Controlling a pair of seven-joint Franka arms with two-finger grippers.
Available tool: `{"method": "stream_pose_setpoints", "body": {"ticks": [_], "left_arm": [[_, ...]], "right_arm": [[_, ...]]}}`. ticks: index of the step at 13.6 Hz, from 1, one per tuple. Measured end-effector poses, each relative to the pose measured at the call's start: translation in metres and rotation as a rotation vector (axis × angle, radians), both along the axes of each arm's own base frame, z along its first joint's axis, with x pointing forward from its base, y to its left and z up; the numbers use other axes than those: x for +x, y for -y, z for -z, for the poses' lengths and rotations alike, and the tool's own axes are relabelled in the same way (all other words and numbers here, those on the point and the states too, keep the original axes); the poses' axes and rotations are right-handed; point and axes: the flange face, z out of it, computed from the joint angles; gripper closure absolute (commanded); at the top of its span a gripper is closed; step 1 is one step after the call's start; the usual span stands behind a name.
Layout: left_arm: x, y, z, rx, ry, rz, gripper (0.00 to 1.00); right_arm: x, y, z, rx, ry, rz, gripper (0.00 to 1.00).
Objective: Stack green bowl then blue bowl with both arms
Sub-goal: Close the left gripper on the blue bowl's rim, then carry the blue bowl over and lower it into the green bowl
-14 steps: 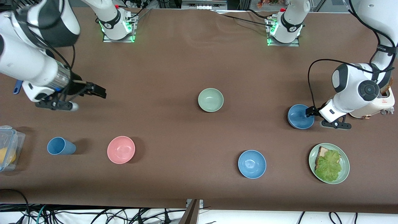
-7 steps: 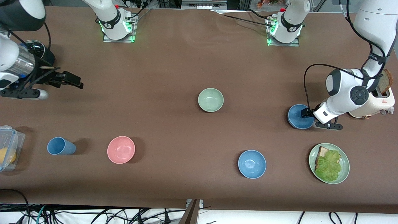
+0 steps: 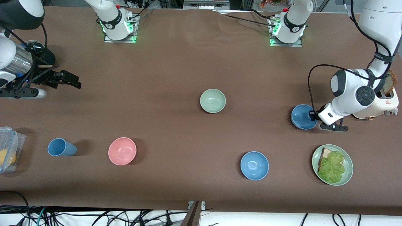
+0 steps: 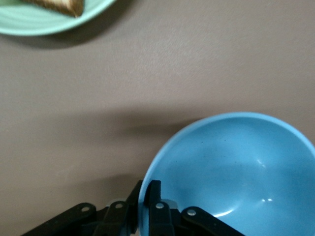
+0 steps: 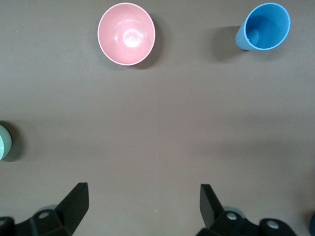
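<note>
Gripping the rim of the blue bowl (image 3: 303,116), the left gripper (image 3: 312,115) has its fingers (image 4: 153,194) closed, one inside the wall and one outside. This bowl sits toward the left arm's end of the table, beside a toaster (image 3: 381,105), with a green plate (image 3: 348,175) of bread and lettuce nearer the front camera. The green bowl (image 3: 213,100) rests alone near the middle of the table, well apart from the blue bowl. A brighter blue bowl (image 3: 254,165) lies nearer the front camera. The right gripper (image 3: 70,79) hangs wide open and empty over bare table at the right arm's end. A pink bowl (image 3: 122,151) and blue cup (image 3: 61,147) sit nearer the camera there.
</note>
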Motion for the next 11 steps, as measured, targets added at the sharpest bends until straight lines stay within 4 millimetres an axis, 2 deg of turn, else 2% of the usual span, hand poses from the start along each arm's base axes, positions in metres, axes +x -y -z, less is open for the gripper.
{"method": "stream_pose_setpoints", "body": {"ticks": [4, 6, 8, 11], "left_arm": [[0.0, 0.001, -0.007, 0.004, -0.011, 0.003, 1.0], [0.004, 0.008, -0.019, 0.006, -0.039, 0.016, 1.0], [0.018, 0.039, -0.05, 0.003, -0.065, 0.052, 1.0], [0.036, 0.107, -0.102, -0.037, -0.075, 0.021, 1.0]], "right_arm": [[0.001, 0.002, -0.003, -0.007, 0.009, 0.0, 0.0], [0.002, 0.005, -0.008, -0.042, 0.022, -0.006, 0.0], [0.002, 0.007, -0.009, -0.059, 0.023, -0.01, 0.0], [0.003, 0.007, -0.007, -0.062, 0.018, -0.022, 0.0]]}}
